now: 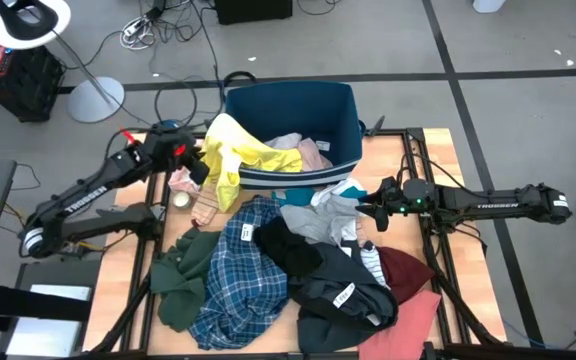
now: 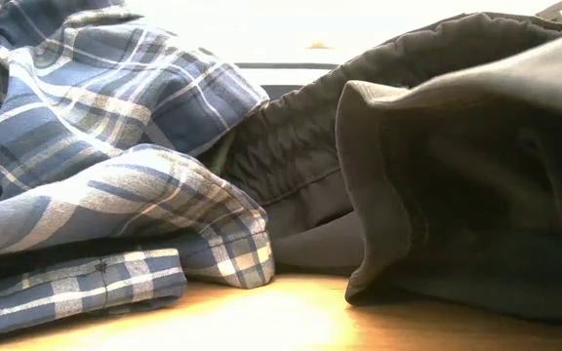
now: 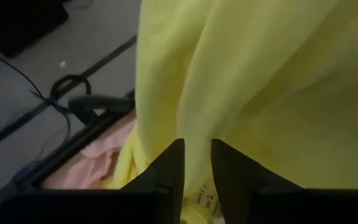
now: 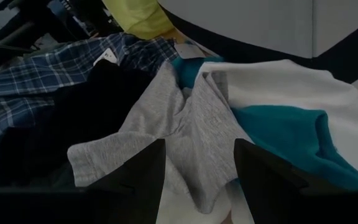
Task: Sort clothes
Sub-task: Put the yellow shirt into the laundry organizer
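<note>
A yellow garment (image 1: 236, 155) lies partly over the near left rim of the navy bin (image 1: 340, 110), and my left gripper (image 1: 200, 165) is part open beside it. It fills the middle and right of the left wrist view (image 3: 260, 81). My right gripper (image 1: 368, 208) is open just above a grey garment (image 4: 191, 118) that lies on a teal-white one (image 4: 278, 118), at the far right of the clothes pile. Whether its fingers touch the cloth I cannot tell. The pile holds blue plaid (image 1: 238, 270), black (image 1: 288, 245), dark grey (image 1: 343, 285), dark green (image 1: 183, 275), maroon (image 1: 406, 270) and salmon pink (image 1: 413, 320) pieces. My left gripper (image 3: 196, 163) is at the yellow garment's left part (image 3: 197, 140) with its two fingers apart, coming from the table's left. Whether any cloth is held between them, one layer or several, I cannot tell. One part of the garment lies over the bin's rim (image 1: 268, 158); another hangs slack (image 1: 228, 190) below the fingers.
Pale pink clothes (image 1: 303, 148) lie inside the bin. A small pink piece (image 1: 183, 182) lies on the table by my left gripper. In the low view the plaid (image 2: 86, 146) and dark grey (image 2: 457, 146) cloth block the sight across the table.
</note>
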You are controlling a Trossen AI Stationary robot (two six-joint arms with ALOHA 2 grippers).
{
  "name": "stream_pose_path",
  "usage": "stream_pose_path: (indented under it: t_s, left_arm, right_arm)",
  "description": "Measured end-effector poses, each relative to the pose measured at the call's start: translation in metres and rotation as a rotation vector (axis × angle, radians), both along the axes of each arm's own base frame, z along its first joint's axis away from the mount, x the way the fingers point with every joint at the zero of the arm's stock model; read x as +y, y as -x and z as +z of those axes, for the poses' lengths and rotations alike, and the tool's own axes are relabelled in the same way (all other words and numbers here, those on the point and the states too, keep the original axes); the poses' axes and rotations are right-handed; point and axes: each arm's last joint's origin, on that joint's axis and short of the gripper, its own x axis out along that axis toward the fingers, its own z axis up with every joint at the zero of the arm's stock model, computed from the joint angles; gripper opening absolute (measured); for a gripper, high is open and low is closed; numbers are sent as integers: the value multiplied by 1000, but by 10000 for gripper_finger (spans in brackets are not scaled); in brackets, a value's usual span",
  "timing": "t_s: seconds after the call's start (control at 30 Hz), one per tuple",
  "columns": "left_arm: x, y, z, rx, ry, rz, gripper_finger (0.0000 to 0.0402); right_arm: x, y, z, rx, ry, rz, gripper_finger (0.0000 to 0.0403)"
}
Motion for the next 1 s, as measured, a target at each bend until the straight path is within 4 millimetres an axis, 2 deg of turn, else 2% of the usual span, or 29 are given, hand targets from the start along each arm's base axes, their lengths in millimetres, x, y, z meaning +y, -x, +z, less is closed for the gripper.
stream_pose_path:
  t_s: [0.2,0.43,0.67,0.83,1.0]
  left_arm:
    - [12,-3,-22,-41,65,-21,76]
    - [25,-14,-33,-22,85,-28,76]
    - [29,-22,-45,-9,192,-92,76]
    - [36,-28,-50,-14,185,-92,73]
    - [43,-35,-49,-54,146,-97,11]
  right_arm:
    - [0,0,0,-3,1,-1,192]
    - [0,0,1,-6,2,-1,192]
    - [0,0,1,-6,3,-1,192]
    - [0,0,1,-5,4,-1,192]
    - [0,0,1,-6,4,-1,192]
